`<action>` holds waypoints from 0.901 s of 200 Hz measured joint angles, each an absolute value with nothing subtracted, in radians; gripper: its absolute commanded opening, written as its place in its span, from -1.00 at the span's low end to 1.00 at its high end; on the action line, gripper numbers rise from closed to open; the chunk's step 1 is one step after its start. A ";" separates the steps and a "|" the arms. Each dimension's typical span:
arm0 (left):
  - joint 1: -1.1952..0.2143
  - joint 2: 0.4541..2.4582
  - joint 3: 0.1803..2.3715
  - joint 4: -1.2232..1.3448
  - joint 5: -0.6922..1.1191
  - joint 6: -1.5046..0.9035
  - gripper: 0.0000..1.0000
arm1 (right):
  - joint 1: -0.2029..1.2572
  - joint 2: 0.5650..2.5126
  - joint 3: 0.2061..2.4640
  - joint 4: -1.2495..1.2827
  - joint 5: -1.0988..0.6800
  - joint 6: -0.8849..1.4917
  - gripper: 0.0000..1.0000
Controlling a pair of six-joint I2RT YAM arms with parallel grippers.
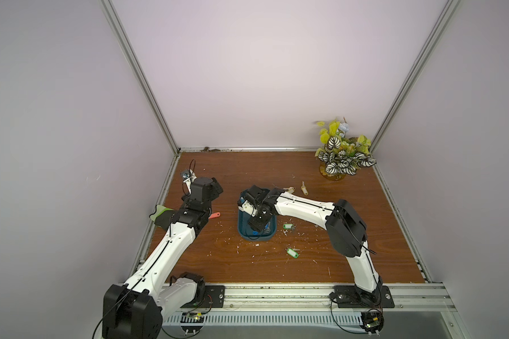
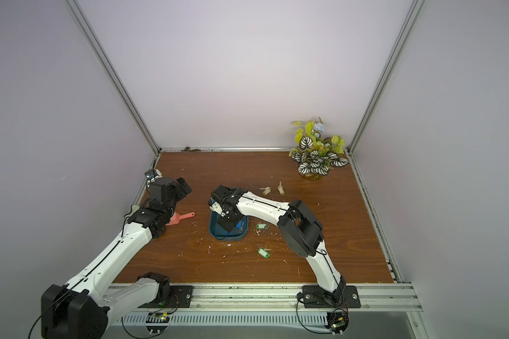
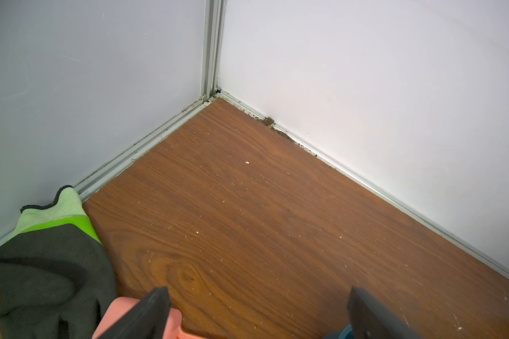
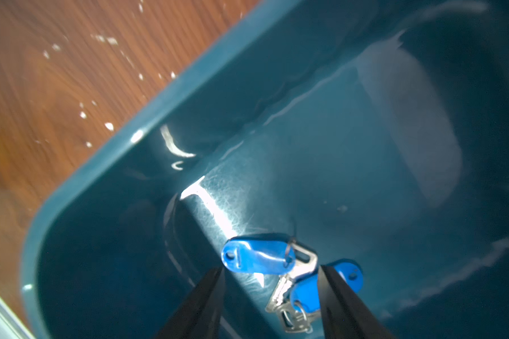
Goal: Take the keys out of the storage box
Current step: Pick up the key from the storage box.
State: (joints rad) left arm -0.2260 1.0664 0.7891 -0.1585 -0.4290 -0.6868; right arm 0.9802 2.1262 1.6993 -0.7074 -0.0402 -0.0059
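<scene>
On the left, you're resting the left gripper (image 3: 259, 290) with its jaws spread wide and nothing between them, beside a grey-and-green fabric work glove (image 3: 50, 264) and a salmon-pink plastic scoop (image 2: 178, 219). In the middle, you're dipping the right gripper (image 4: 272, 270) into the dark teal, round-cornered plastic storage box (image 4: 188, 79). Its jaws are standing apart, straddling two small silver metal keys ringed to glossy blue oblong plastic tags (image 4: 256, 258), which are lying on the box floor. They're looking not yet pinched, though blur is making contact hard to judge. Expect them to be light, hard, slick and loose on their rings, so you're best closing across a tag's flat body, not the thin metal. Further right, green-tagged keys (image 1: 288, 226) and pale yellow-tagged keys (image 1: 304, 188) are lying out on the brown wooden tabletop (image 1: 276, 164).
</scene>
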 measured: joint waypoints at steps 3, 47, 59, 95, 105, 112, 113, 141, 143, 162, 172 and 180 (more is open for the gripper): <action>-0.226 1.066 0.789 -0.159 -0.429 -0.686 0.96 | 0.981 2.130 1.701 -0.710 -0.037 -0.006 0.13; -0.226 1.066 0.789 -0.159 -0.429 -0.686 0.96 | 0.982 2.152 1.712 -0.723 -0.012 -0.008 0.03; -0.226 1.066 0.789 -0.159 -0.429 -0.686 0.96 | 0.982 2.159 1.721 -0.724 -0.004 -0.007 0.00; -0.225 1.067 0.789 -0.159 -0.430 -0.683 0.96 | 0.982 2.185 1.752 -0.726 0.008 -0.009 -0.12; -0.225 1.067 0.789 -0.159 -0.431 -0.682 0.96 | 0.982 2.196 1.761 -0.727 0.011 -0.007 -0.16; -0.225 1.068 0.789 -0.160 -0.431 -0.681 0.96 | 0.982 2.202 1.766 -0.727 0.013 -0.007 -0.18; -0.225 1.068 0.789 -0.160 -0.432 -0.681 0.96 | 0.982 2.202 1.767 -0.727 0.013 -0.007 -0.18; -0.225 1.070 0.789 -0.160 -0.432 -0.679 0.96 | 0.982 2.221 1.773 -0.728 0.013 -0.008 -0.29; -0.225 1.070 0.789 -0.160 -0.432 -0.679 0.96 | 0.982 2.221 1.773 -0.729 0.013 -0.007 -0.30; -0.225 1.072 0.789 -0.161 -0.432 -0.677 0.96 | 0.982 2.221 1.773 -0.731 0.012 -0.009 -0.46; -0.225 1.073 0.789 -0.161 -0.432 -0.677 0.96 | 0.982 2.221 1.773 -0.731 0.010 -0.006 -0.61; -0.225 1.073 0.789 -0.161 -0.432 -0.677 0.96 | 0.982 2.221 1.773 -0.731 0.010 -0.005 -0.74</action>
State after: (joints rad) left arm -0.2249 1.0733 0.7891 -0.1608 -0.4320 -0.6769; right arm 0.9817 2.2208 1.7729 -0.7315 0.0101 -0.0048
